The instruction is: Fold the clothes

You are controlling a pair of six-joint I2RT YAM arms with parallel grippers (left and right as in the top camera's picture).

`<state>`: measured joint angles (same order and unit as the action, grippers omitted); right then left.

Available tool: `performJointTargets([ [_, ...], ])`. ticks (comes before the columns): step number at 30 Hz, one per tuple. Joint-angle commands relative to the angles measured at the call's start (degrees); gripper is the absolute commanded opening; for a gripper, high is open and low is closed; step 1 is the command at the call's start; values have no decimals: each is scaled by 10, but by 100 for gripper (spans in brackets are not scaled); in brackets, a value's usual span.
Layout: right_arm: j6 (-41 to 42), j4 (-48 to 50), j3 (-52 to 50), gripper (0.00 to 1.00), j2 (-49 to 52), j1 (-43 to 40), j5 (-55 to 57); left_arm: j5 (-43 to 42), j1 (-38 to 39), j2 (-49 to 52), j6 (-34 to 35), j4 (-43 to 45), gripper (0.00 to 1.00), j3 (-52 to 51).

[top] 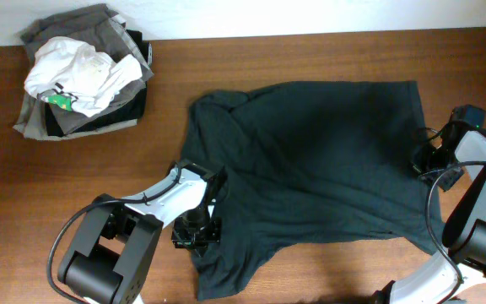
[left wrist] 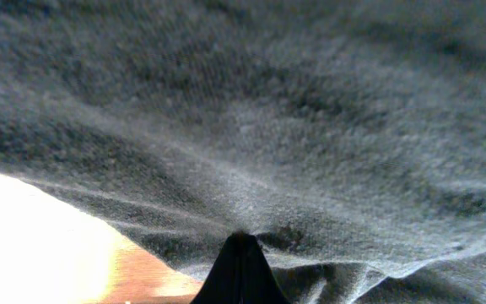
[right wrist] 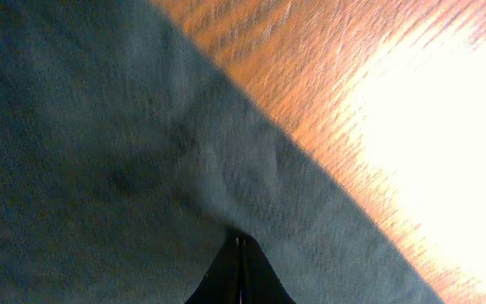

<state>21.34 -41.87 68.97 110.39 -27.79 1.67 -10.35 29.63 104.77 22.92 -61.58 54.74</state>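
Note:
The clothes [top: 310, 152], one very dark teal-black T-shirt, lie spread across the middle and right of the wooden table [top: 66, 177], with wrinkles and a sleeve trailing toward the front edge. My left gripper [top: 198, 226] is at the shirt's lower-left edge. In the left wrist view its fingers [left wrist: 241, 253] are pressed together, with fabric [left wrist: 268, 127] puckered at the tips. My right gripper [top: 420, 158] is at the shirt's right edge. In the right wrist view the right gripper [right wrist: 240, 243] is shut, and cloth [right wrist: 83, 152] is gathered at the tips.
A stack of grey folded garments [top: 45, 127] lies at the table's far left corner, with a crumpled white garment [top: 78, 72] bearing a green mark on top. Bare wood lies between that stack and the shirt. The table's back edge meets a white wall [top: 310, 13].

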Motion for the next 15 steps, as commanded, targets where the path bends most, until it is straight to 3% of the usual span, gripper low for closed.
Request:
performJointTargets([
  [1,17,19,-3,4,9,0,31,4,0,13,-3,5,1,-30],
  [15,17,48,7,4,90,-39,50,10,-3,13,21,-26,1,-59],
])
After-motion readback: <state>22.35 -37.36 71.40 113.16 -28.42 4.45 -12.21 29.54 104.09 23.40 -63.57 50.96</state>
